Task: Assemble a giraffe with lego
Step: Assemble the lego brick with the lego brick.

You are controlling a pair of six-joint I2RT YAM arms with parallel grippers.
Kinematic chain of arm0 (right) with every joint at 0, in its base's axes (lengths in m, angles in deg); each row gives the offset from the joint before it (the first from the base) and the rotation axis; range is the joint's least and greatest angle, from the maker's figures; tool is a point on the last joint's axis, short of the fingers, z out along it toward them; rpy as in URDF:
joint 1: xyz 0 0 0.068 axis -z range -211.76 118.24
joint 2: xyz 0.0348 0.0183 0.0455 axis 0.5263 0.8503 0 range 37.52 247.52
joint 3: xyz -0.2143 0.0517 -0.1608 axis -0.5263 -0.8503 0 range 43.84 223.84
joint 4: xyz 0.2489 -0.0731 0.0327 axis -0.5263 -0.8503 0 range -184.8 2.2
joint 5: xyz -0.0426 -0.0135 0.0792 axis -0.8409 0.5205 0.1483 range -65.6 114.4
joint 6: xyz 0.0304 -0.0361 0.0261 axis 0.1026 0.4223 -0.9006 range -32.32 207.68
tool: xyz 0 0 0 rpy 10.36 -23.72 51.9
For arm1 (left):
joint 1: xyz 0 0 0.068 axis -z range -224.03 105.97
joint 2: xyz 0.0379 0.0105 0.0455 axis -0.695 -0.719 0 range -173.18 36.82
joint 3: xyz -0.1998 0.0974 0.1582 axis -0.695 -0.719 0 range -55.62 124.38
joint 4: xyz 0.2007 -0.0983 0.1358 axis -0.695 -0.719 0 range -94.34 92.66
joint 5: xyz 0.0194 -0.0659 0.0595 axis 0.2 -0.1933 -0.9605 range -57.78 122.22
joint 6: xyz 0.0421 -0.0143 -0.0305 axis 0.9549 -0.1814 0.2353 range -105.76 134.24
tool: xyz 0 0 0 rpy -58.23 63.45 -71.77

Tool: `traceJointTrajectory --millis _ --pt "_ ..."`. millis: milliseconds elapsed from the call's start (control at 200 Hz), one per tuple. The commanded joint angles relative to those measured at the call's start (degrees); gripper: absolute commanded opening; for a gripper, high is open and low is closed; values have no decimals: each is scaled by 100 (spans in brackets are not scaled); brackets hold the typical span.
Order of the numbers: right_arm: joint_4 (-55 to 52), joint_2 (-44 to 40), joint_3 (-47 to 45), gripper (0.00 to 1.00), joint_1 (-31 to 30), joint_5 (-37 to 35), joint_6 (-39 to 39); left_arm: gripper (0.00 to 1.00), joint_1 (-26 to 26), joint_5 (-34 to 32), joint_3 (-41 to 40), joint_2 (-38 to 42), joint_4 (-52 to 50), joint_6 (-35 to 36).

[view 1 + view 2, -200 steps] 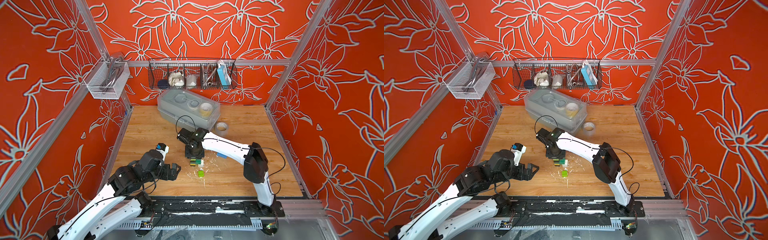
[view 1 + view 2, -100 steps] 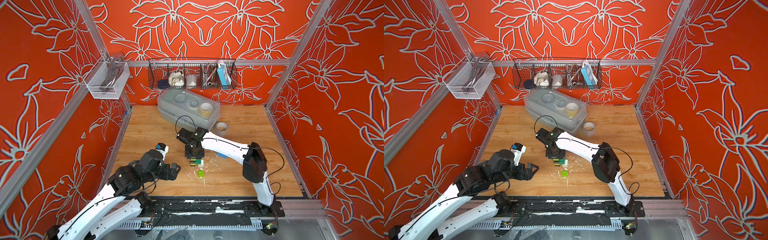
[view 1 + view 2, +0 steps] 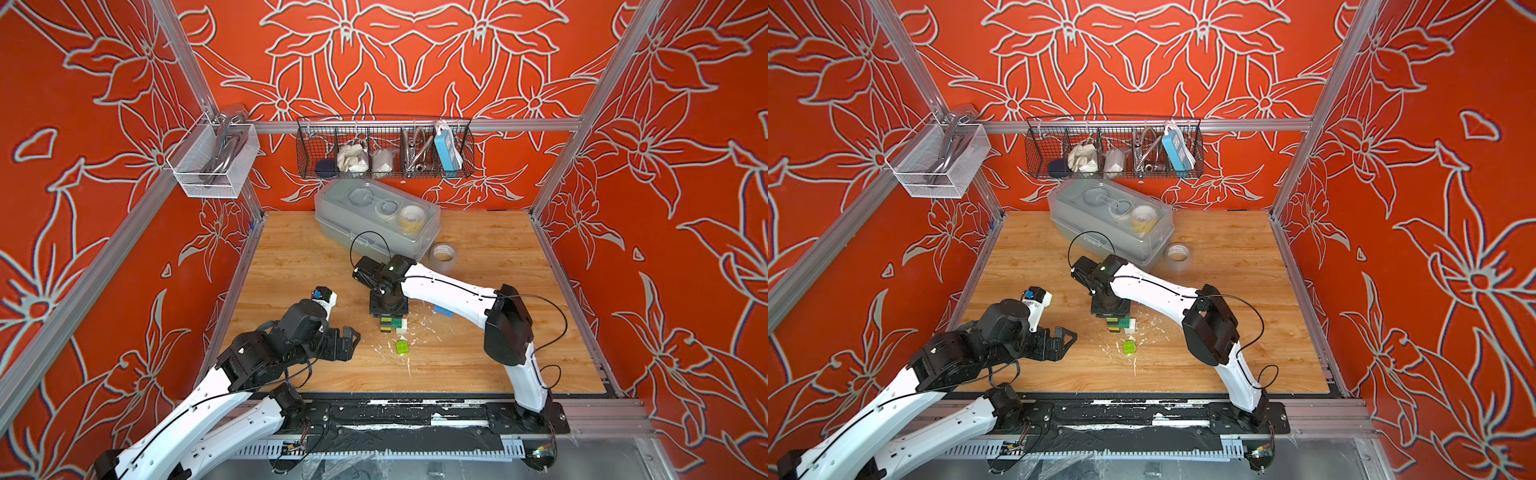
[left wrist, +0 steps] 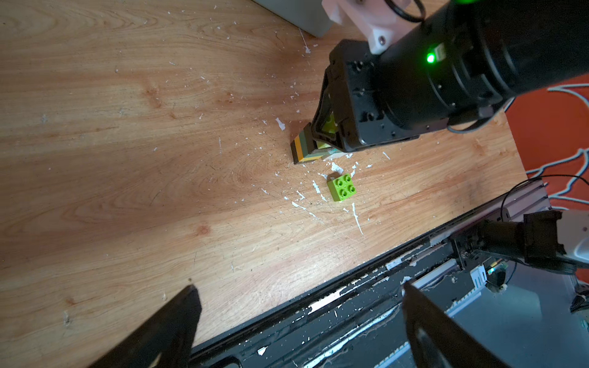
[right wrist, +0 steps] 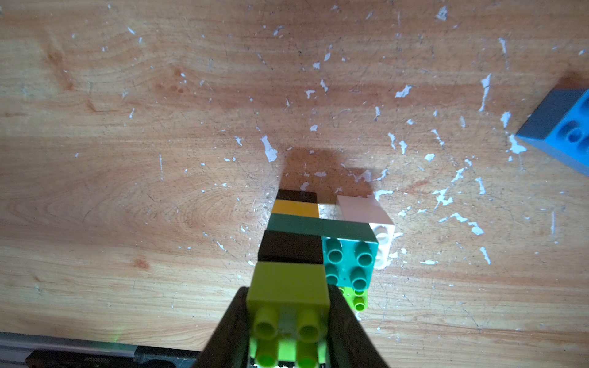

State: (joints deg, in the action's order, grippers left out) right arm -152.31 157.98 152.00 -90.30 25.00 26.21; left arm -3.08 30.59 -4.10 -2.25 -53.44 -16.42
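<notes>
Your right pincer (image 5: 288,321) is clamped on the lime neck brick (image 5: 287,280) of the giraffe (image 3: 392,324), which stands mid desk (image 3: 478,249). Your left pincer (image 4: 299,302) is spread and empty. Twist while letting go and you may topple it or pop the offset white leg (image 5: 366,210).

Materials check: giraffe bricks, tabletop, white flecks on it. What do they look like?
Giraffe, loose lime brick: moulded plastic, smooth, faintly glossy; crisp studs, flat even colour. Tabletop: wood or wood-look laminate, satin; grain and knots show, can't tell which. White flecks: maybe chipped paint or tape scraps; thin, ragged, matte. Unsure.
</notes>
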Motion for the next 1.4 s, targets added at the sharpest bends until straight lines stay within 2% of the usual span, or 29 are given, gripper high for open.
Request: traceJointTrajectory --millis 0,450,606,731,846,956,1286,1391 --pt "-258 444 -102 17 -8 -139 -66 97 28 -97 45 -13 -77 38" --pt "-242 404 -365 17 -8 -125 110 97 27 -154 21 39 -113 -17" --pt "-125 291 -428 20 -8 -166 236 97 28 -163 43 75 -147 -38" --pt "-109 291 -171 25 -17 -205 319 97 28 -153 91 86 -168 -76" --pt "-41 285 -54 35 -39 -178 322 97 27 -167 128 84 -198 -81" --pt "26 207 -57 42 -47 -200 320 97 27 -188 164 83 -236 -73" --pt "251 -171 -238 55 -50 -258 297 97 28 -232 200 119 -413 -145" --pt "326 -472 -317 62 -29 -350 396 98 27 -334 217 89 -543 -261"
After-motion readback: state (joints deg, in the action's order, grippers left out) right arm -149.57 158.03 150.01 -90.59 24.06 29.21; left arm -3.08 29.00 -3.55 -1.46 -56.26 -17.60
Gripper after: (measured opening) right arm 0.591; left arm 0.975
